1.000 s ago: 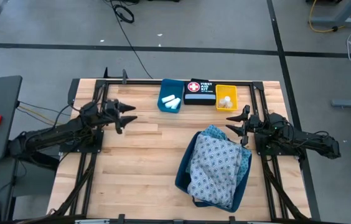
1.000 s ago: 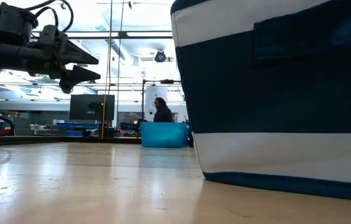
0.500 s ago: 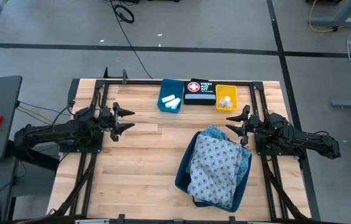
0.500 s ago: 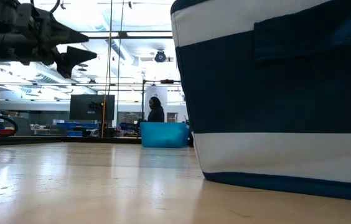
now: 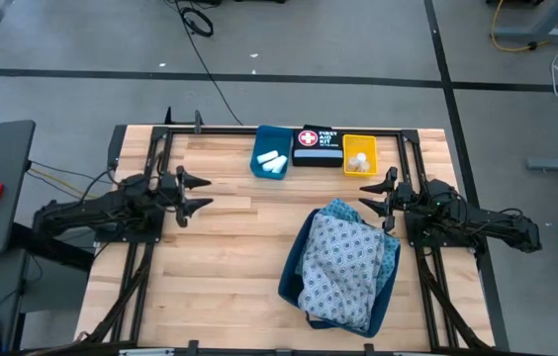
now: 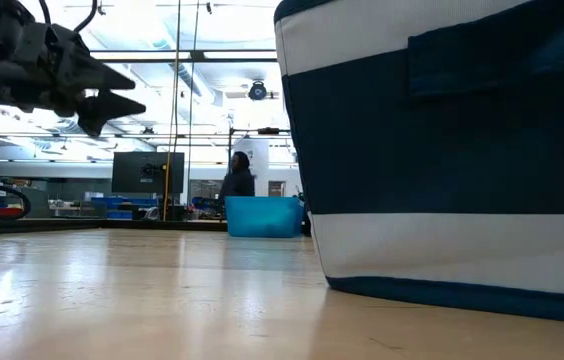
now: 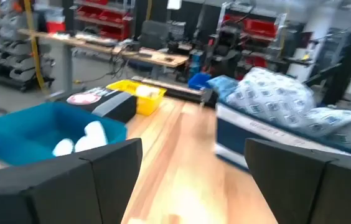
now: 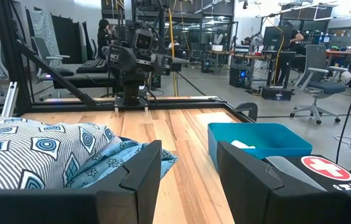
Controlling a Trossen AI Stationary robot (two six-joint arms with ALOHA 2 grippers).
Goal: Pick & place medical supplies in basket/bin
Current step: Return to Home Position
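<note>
The navy-and-white basket (image 5: pixel 297 280) stands right of the table's middle. A whitish-blue patterned cloth (image 5: pixel 343 259) is heaped in it, over a teal cloth (image 5: pixel 390 259). At the far edge, a blue bin (image 5: pixel 264 148) holds white rolls (image 5: pixel 273 161) and a yellow bin (image 5: pixel 346 156) holds pale vials (image 5: pixel 360 160). My left gripper (image 5: pixel 203 193) hovers open and level at the table's left, pointing right. Beside the basket's far right corner, my right gripper (image 5: pixel 370 193) hovers open and level, pointing left. Nothing sits between either pair of fingers.
A black first-aid kit (image 5: pixel 317 145) with a red-and-white cross lies between the two bins. Bare wood stretches between the left gripper and the basket. A black frame rail (image 5: pixel 289 130) runs along the far edge. A person (image 6: pixel 236 178) shows in the room beyond the table.
My left gripper has moved a little toward the table's near edge, staying open and level. The person in the room behind has walked to the left.
</note>
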